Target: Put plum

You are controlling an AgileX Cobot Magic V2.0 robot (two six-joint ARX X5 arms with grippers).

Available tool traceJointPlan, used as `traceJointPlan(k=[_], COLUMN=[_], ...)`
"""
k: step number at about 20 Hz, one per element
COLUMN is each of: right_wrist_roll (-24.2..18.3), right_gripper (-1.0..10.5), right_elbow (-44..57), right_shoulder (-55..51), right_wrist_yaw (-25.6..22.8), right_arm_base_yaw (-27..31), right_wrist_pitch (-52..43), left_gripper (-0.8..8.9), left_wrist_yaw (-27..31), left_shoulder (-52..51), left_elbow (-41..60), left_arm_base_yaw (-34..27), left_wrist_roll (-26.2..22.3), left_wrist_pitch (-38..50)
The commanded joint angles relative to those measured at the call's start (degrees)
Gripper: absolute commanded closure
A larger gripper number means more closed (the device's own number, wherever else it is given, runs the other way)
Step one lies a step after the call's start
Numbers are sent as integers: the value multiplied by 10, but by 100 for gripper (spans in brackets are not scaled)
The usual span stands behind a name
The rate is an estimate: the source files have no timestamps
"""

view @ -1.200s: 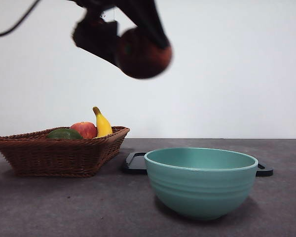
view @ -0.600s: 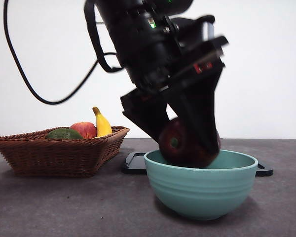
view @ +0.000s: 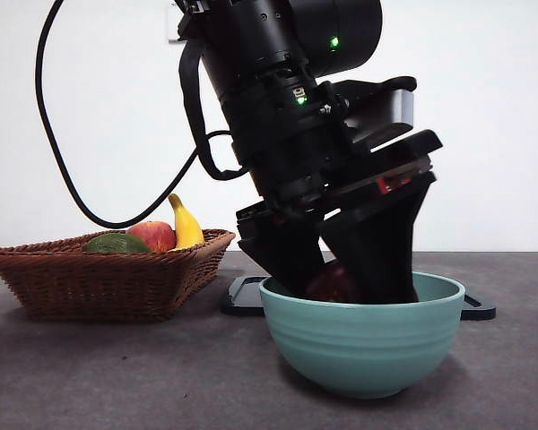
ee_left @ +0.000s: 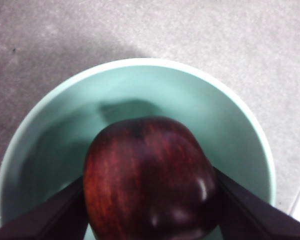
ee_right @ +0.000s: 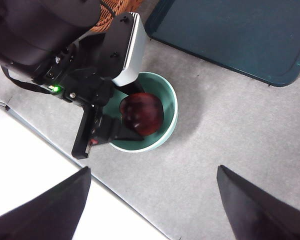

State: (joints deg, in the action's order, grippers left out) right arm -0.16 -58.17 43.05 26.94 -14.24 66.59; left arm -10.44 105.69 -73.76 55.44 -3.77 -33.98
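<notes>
Grey and faintly speckled, the worktop [view: 117, 376] is backed by a plain white wall in the front view. A teal bowl [view: 363, 345] is stood near the front edge of the worktop, and the left tool [ee_left: 150, 220] is lowered into it from above, its large black arm body filling the middle of the front view. The plum [ee_left: 147, 180], dark maroon and glossy, is clamped between the two black jaws of this tool, one jaw pressed against each side of the fruit. The plum is held inside the bowl, its top a little above the rim in the front view, where only a small part of it [view: 334, 282] is seen between the jaws; whether it touches the bowl's floor cannot be told. Behind the bowl a dark flat tray [view: 244, 296] is laid on the worktop, its ends seen on either side of the bowl. Towards the left edge of the worktop a brown wicker basket [view: 108, 282] is set, and in it a red-yellow apple [view: 154, 236], a banana [view: 186, 226] and a dull green oval fruit [view: 117, 243] are held. The right tool [ee_right: 152, 210] is kept high above the worktop, well apart from the bowl, with its jaws spread wide and nothing between them.
</notes>
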Motion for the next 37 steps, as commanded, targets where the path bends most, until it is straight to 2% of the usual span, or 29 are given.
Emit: traceJointPlan(k=[1,9,16,23,31,35,37], right_wrist_roll=[2,2,1,1,-3,-3,-3], right_gripper=[544,544,544,544,544,544,544], right_elbow=[-11,-11,-11,-11,-11,-11,-11], right_shoulder=[3,3,3,3,3,3,3], right_wrist_yaw=[0,0,0,0,0,0,0], right_arm_base_yaw=[-3,-3,-3,-3,-3,-3,-3], right_wrist_pitch=[-4,-3,-3,-3,-7,-9,-9], left_gripper=[371,375,376,376,377,377,377], left_wrist_yaw=[0,0,0,0,-6,-40,-76], left_shoulder=[13,-3,-83,-221,-366,-444,-483], left_elbow=[-12,-28,-63,-63,-51,26,85], left_arm_base_yaw=[9,10,-6,-101,-218,-246,-250], left_wrist_roll=[-7,2,8,34,14,12,17], left_wrist_pitch=[5,-8,-21,-35,-148,-162,-162])
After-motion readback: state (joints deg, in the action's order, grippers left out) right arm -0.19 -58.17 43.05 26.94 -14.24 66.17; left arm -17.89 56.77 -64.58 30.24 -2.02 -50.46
